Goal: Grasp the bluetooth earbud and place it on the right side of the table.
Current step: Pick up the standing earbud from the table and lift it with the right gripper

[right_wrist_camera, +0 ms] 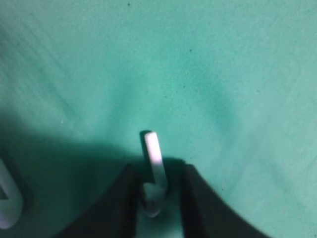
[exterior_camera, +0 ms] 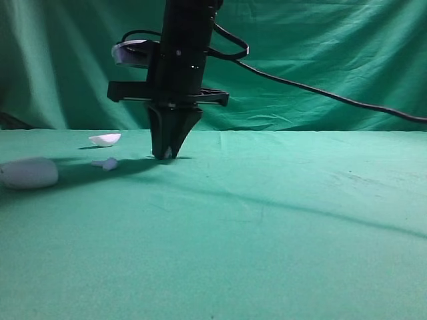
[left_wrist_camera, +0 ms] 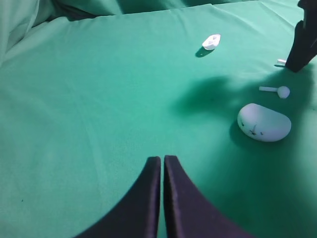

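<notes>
Bluetooth earbud [right_wrist_camera: 153, 168] between right tool [right_wrist_camera: 157, 198] jaws

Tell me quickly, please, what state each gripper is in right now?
Left gripper: shut, holding nothing.
Right gripper: down on the table, jaws either side of the bluetooth earbud; whether they already grip it cannot be told.

White oval case [left_wrist_camera: 264, 122], twin earbud [left_wrist_camera: 276, 90] beside; possibly lid [left_wrist_camera: 211, 41] farther
</notes>
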